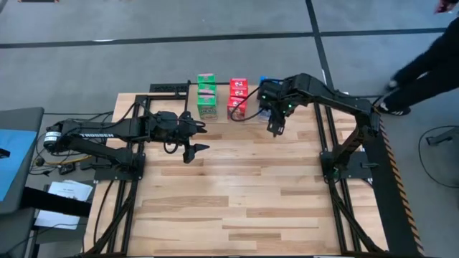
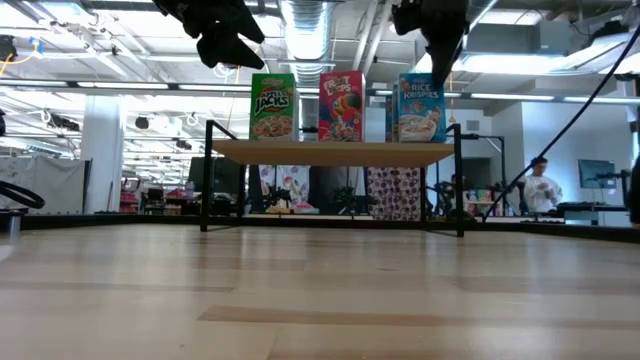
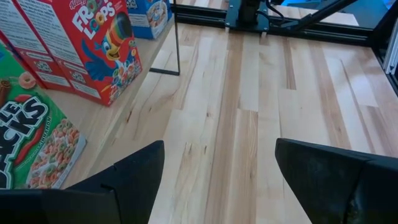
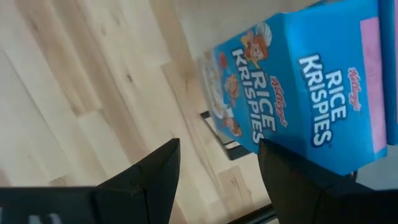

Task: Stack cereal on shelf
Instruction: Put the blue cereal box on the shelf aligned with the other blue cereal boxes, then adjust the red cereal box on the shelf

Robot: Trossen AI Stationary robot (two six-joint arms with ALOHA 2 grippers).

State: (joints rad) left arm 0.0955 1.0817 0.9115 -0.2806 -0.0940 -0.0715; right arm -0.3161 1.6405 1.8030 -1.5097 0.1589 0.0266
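The shelf (image 2: 335, 152), a light-wood board on black legs, stands at the table's far edge. Green boxes (image 1: 206, 95), red boxes (image 1: 238, 97) and blue boxes (image 1: 262, 84) stand upright on it in rows. The low view shows the front green (image 2: 272, 106), red (image 2: 341, 106) and blue (image 2: 420, 107) boxes. My left gripper (image 1: 193, 140) hovers open above the table, just near of the green row. My right gripper (image 1: 276, 126) hovers open just near of the blue row, with the front blue box (image 4: 298, 93) ahead of its fingers. Neither gripper holds anything.
Bare slatted tabletop (image 1: 237, 193) spreads between the shelf and the near edge. Black frame rails (image 1: 326, 150) run along both sides of the table. A person's leg shows past the far right corner, and another person (image 2: 540, 185) stands in the room behind.
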